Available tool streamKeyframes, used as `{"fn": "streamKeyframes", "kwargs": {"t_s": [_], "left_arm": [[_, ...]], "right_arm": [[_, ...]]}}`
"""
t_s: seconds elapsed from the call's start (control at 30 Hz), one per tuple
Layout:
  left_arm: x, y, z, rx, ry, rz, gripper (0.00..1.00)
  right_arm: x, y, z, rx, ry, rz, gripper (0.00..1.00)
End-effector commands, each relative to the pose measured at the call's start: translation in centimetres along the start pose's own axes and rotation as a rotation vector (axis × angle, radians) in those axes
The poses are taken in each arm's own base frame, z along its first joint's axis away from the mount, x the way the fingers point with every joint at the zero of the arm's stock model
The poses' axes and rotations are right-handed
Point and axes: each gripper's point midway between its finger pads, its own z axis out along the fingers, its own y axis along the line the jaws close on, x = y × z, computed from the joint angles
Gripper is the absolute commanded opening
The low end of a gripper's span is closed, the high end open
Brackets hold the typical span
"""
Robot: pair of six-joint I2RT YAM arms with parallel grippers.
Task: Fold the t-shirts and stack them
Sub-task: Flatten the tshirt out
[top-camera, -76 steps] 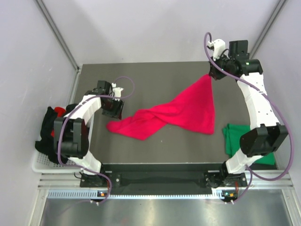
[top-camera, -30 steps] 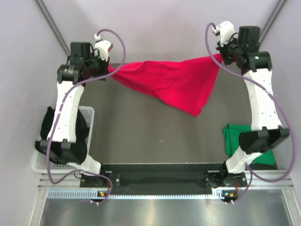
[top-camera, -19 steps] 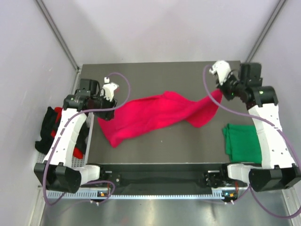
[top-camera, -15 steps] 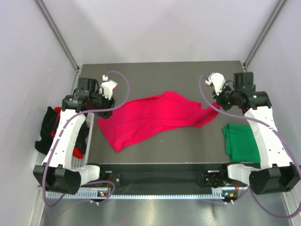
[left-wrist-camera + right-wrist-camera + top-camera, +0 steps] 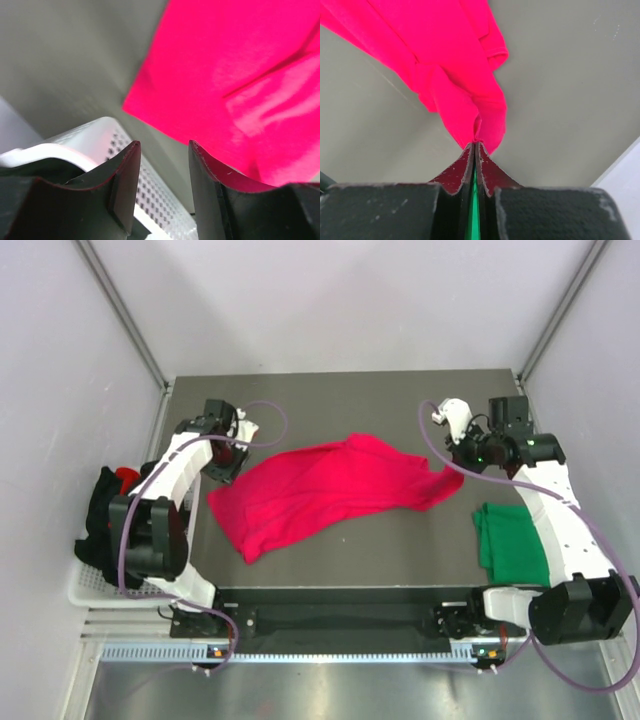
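The crimson-pink t-shirt (image 5: 320,490) lies spread across the middle of the dark table, rumpled at its right end. My left gripper (image 5: 222,472) is open and empty just past the shirt's left corner (image 5: 210,85), above the table edge. My right gripper (image 5: 458,468) is shut on the shirt's right corner (image 5: 465,95), well above the table. A folded dark green t-shirt (image 5: 515,545) lies at the right front. Black and red t-shirts (image 5: 105,515) are heaped in the basket at the left.
A white perforated basket (image 5: 85,590) sits off the table's left edge; its rim shows in the left wrist view (image 5: 100,135). Grey walls enclose the table on three sides. The arm bases stand at the near edge.
Both arms lowered the pink shirt from held up in the air onto the table. My left gripper let go of its corner and drew back to the left. The right gripper still holds.
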Motion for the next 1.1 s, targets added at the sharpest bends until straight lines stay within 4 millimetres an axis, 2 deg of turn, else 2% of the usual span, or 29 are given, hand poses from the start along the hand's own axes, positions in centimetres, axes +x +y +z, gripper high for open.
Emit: {"fn": "streamKeyframes", "kwargs": {"t_s": [0.0,0.13,0.3,0.6,0.87,1.07], "left_arm": [[-0.9,2.6,0.3,-0.128,-0.005,0.002,0.48],[0.0,3.7,1.8,-0.183,0.068,0.035,0.46],[1.3,3.6,4.0,-0.165,0.16,0.079,0.43],[1.0,4.6,6.7,-0.18,0.231,0.083,0.43],[2.0,5.2,7.6,-0.195,0.302,0.095,0.42],[2.8,5.2,6.9,-0.192,0.332,0.108,0.41]], "right_arm": [[-1.6,-0.4,0.4,-0.002,-0.062,-0.002,0.0],[-1.1,0.1,1.0,-0.02,-0.064,0.015,0.0],[-0.2,0.7,1.6,-0.024,-0.066,0.015,0.0],[0.7,1.5,2.8,-0.06,-0.058,0.02,0.0],[1.4,1.8,3.2,-0.068,-0.046,0.012,0.0],[1.7,1.9,3.6,-0.073,-0.039,0.011,0.0]]}}
